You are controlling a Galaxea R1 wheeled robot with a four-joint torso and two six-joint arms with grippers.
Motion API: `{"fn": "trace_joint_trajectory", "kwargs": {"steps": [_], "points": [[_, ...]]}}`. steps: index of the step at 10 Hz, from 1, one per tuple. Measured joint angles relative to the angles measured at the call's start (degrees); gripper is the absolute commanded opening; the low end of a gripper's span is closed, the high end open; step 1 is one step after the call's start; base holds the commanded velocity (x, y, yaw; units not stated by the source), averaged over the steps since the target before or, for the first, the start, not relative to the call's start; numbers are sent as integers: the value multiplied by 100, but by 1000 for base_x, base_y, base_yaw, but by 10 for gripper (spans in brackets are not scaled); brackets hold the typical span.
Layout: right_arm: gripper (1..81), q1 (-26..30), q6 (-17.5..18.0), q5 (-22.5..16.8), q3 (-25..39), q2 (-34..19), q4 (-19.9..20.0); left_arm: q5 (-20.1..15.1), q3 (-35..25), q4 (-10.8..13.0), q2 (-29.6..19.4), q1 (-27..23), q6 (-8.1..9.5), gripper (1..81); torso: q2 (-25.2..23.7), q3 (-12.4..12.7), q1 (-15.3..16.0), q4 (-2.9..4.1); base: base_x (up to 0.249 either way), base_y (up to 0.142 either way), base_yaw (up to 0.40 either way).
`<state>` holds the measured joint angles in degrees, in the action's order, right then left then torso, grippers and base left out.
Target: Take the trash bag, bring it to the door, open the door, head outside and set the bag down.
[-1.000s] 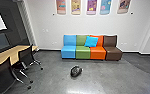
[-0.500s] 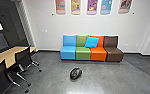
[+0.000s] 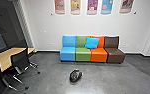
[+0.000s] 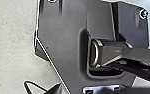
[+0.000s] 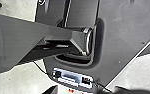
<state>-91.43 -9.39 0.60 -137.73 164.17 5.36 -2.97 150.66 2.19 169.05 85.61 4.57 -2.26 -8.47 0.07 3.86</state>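
Note:
In the head view a black, shiny trash bag (image 3: 75,75) lies on the grey floor, in front of the row of coloured seats. Bare floor lies between it and the seats. Both wrist views show the robot's own dark plate and jointed bar, with pale floor beside them. How the fingers of either gripper stand cannot be made out.
Blue, green, orange and brown seats (image 3: 98,54) stand against the far wall, a bright blue cushion (image 3: 91,43) on them. At the left are a wooden table (image 3: 6,55) and black chairs (image 3: 20,60) with their wheeled legs out on the floor.
The head view has shifted as the camera moved; the bag and seats appear a little lower and nearer, and the table and chairs have slid further towards the left edge.

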Motion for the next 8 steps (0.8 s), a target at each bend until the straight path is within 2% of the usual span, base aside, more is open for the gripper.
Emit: {"fn": "trace_joint_trajectory", "kwargs": {"steps": [8], "points": [[811,0,0,2,-1,27,0,0,-4,0,0,0,0,811,0,0,0,0,171,0,0]]}}
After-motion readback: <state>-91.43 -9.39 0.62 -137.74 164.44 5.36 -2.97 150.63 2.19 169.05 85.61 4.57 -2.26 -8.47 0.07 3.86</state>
